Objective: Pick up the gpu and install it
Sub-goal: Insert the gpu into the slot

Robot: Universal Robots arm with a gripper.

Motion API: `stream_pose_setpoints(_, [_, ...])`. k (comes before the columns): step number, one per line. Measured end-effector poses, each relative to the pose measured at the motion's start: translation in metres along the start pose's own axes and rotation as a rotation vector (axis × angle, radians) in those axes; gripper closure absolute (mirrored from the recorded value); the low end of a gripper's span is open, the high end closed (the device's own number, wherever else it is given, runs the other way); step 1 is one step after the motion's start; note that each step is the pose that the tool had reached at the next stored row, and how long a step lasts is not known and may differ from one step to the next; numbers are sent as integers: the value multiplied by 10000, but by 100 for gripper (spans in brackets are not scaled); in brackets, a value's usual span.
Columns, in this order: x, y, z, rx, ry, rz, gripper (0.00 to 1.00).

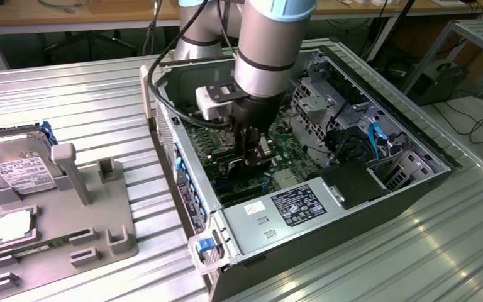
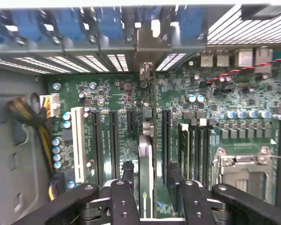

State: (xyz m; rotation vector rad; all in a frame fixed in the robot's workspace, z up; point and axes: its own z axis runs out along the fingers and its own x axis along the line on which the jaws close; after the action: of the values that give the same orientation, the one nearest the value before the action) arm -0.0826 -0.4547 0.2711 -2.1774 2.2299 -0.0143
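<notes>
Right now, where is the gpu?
The gpu stands edge-on in the motherboard slot area inside the open computer case, between the gripper's fingers. In the exterior view it sits under the gripper, mid-case.

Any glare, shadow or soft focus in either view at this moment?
Exterior view: window light glares off the ribbed metal table, and the arm shades the inside of the computer case. Wrist view: the gripper and the gpu between its fingers are soft, while the motherboard is sharper.
</notes>
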Motion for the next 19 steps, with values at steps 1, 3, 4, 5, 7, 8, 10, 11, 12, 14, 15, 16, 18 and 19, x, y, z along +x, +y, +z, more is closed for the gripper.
stream_pose_setpoints(1, [-1,-2,-73,18,14,0,58])
stream_pose_setpoints(3, [-2,-3,-143,39,33,-1,58])
stream_pose_setpoints(4, [-6,-3,-148,45,51,-1,58])
stream_pose_setpoints(5, [-6,-3,-149,45,55,-2,58])
stream_pose_setpoints(7, [-5,-3,-149,44,57,-2,58])
stream_pose_setpoints(8, [-5,-3,-149,44,57,-2,58])
stream_pose_setpoints(10, [-5,-3,-149,44,57,-2,66])
stream_pose_setpoints(11, [-5,-3,-149,44,57,-2,66])
stream_pose_setpoints(12, [-5,-3,-149,44,57,-2,73])
stream_pose_setpoints(14, [-6,-3,-149,44,56,-2,79])
stream_pose_setpoints(15, [-6,-3,-149,44,57,-2,85])
stream_pose_setpoints(16, [-6,-3,-149,44,57,-2,89])
stream_pose_setpoints(18, [-5,-3,-149,44,57,-2,89])
stream_pose_setpoints(19, [-5,-3,-149,44,57,-2,89])
